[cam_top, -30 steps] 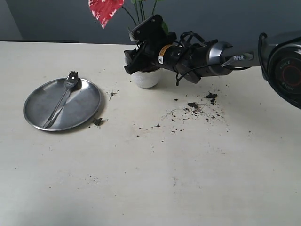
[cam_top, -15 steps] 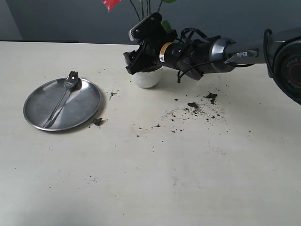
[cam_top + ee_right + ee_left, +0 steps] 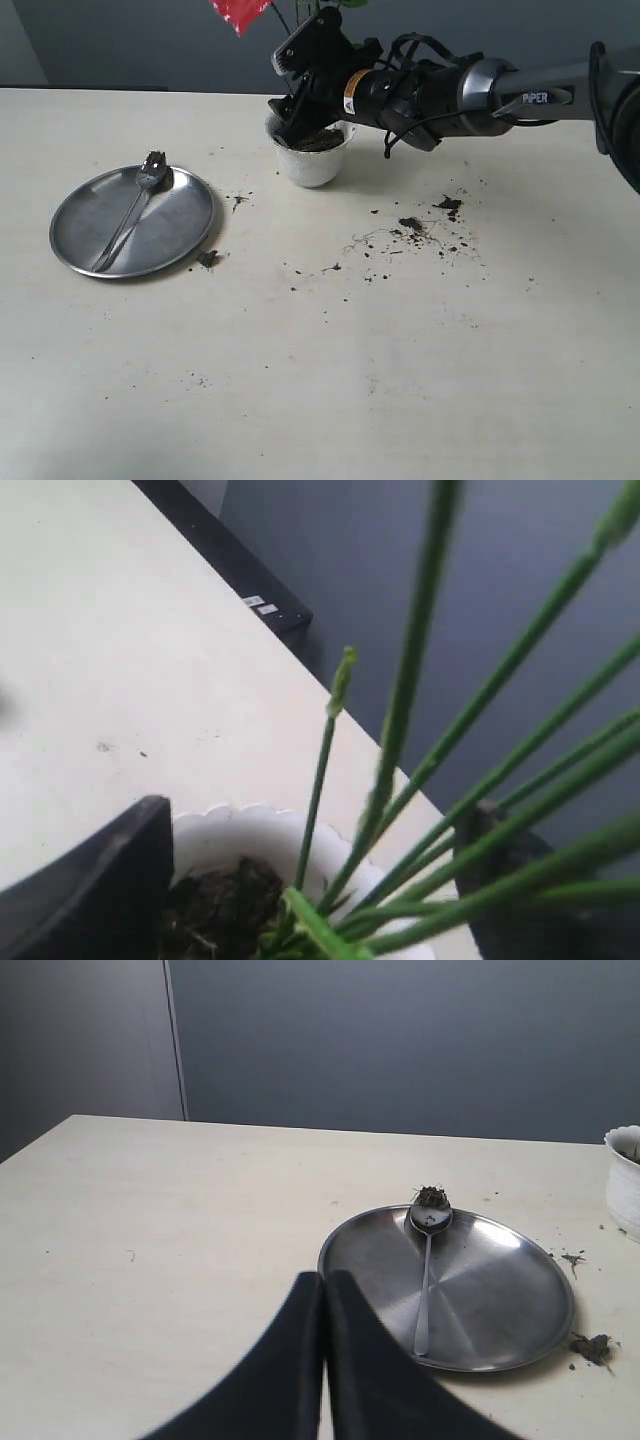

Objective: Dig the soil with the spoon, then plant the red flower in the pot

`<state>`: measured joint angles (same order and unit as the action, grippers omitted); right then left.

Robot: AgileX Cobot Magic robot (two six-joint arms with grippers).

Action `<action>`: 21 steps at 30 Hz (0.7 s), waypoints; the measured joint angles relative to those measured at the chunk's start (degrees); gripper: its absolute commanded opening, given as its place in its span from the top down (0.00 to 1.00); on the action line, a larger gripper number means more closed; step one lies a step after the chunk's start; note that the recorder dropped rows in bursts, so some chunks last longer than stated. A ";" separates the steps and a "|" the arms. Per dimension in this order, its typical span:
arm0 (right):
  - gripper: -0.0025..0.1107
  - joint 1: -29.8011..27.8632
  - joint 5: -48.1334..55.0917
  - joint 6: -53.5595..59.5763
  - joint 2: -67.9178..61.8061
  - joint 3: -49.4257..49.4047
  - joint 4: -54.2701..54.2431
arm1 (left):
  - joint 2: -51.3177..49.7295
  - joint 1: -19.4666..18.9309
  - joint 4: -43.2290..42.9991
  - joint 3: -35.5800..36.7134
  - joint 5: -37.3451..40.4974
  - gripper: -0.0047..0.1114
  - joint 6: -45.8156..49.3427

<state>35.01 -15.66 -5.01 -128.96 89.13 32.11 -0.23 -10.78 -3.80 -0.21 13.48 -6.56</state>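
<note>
A: Right pincer (image 3: pixel 288 118) state?
B: Released. Jaws stand wide on either side of the red flower (image 3: pixel 240 12) stems, and nothing is gripped.
A: Where's the pot?
B: The white pot (image 3: pixel 312 165) sits directly below that pincer, with one finger just beside its rim. The stems stand in the soil (image 3: pixel 320 140) inside it.
A: Left pincer (image 3: pixel 322 1282)?
B: Clenched and empty, over the desk (image 3: pixel 300 380). The spoon (image 3: pixel 427 1270) lies ahead of it on the steel plate (image 3: pixel 500 1300), dirt on its bowl, well apart from the fingertips.
A: Anything else?
B: Loose crumbs (image 3: pixel 420 228) lie on the desk beside the right pincer's arm, away from the pot.
</note>
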 measured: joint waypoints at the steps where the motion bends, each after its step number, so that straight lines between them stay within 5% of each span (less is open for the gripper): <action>1: 0.33 0.00 -0.02 0.25 0.29 0.00 0.14 | 0.00 0.00 0.00 0.00 0.00 0.95 0.00; 7: 0.35 0.00 0.55 3.10 1.61 0.00 0.34 | 0.00 0.00 0.00 0.00 0.00 0.95 0.00; 11: 0.57 0.00 1.35 5.01 2.34 0.00 0.48 | 0.00 0.00 0.00 0.00 0.00 0.95 0.00; 16: 0.98 0.12 1.47 5.01 3.42 0.00 0.48 | 0.00 0.00 0.00 0.00 0.00 0.95 0.00; 21: 0.98 0.74 1.47 5.01 3.55 0.00 0.36 | 0.00 0.00 0.00 0.00 0.00 0.95 0.00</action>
<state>35.75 -14.18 0.00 -125.41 89.13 32.47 -0.23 -10.78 -3.80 -0.21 13.48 -6.56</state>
